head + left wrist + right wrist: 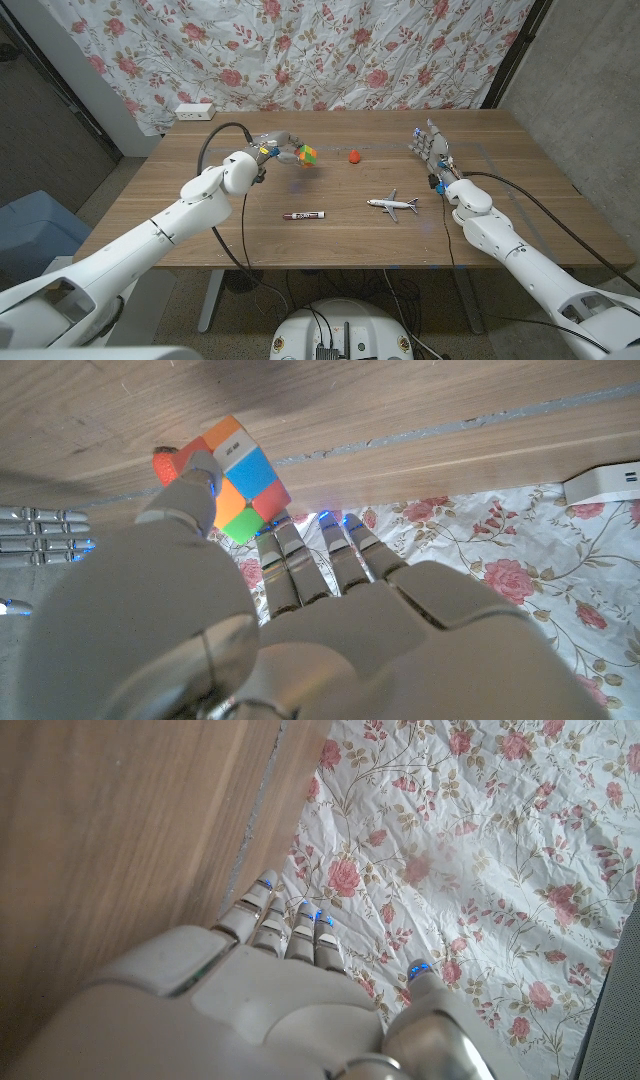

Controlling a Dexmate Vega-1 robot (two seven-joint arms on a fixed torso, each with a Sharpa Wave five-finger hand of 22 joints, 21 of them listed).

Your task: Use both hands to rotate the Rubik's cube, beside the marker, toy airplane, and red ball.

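Observation:
My left hand holds the multicoloured Rubik's cube at the far middle of the table. In the left wrist view the thumb and the fingers pinch the cube from two sides. A small red ball lies just right of the cube. Nearer to me lie the marker and the white toy airplane. My right hand stands at the far right, fingers spread and upright, holding nothing, well apart from the cube; its own view shows its back beside the table edge.
A white power strip lies at the table's far left corner, also in the left wrist view. A floral cloth hangs behind the table. A blue bin stands left of the table.

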